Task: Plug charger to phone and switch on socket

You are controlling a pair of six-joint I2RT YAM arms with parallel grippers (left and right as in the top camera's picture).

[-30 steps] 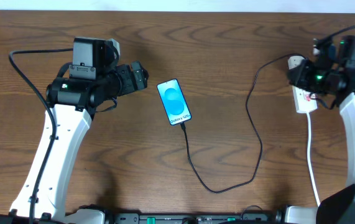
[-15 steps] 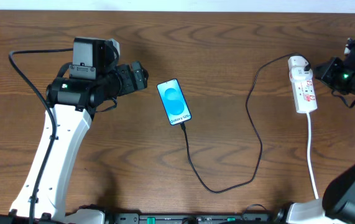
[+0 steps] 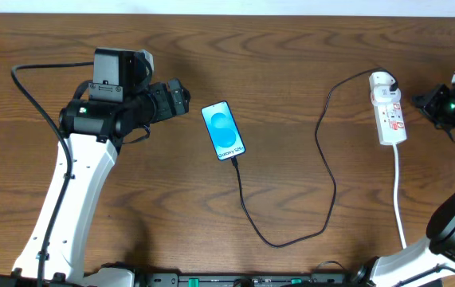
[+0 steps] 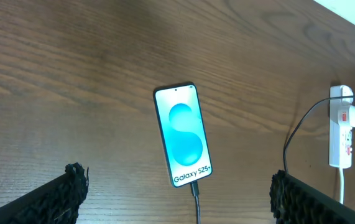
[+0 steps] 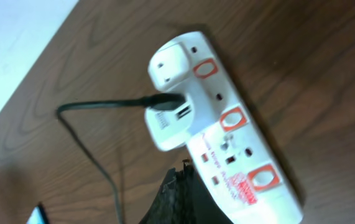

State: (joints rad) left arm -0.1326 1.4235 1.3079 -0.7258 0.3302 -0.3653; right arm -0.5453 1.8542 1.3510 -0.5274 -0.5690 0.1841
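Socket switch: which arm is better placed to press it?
Right, probably. The right gripper, shut, sits beside the socket, its camera facing the switches. The left gripper, open, is by the phone, far off.

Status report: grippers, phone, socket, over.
Left gripper jaws open, empty. Right gripper shut, off the socket. Charger plugged into phone. Nothing in the way.

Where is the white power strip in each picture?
Overhead: the socket lies at the far right, in the upper half.
Left wrist: it is at the right edge, mid-height.
Right wrist: it fills the centre, lying diagonally.
Shared landmark: the black charger cable plugged in at the socket's end.
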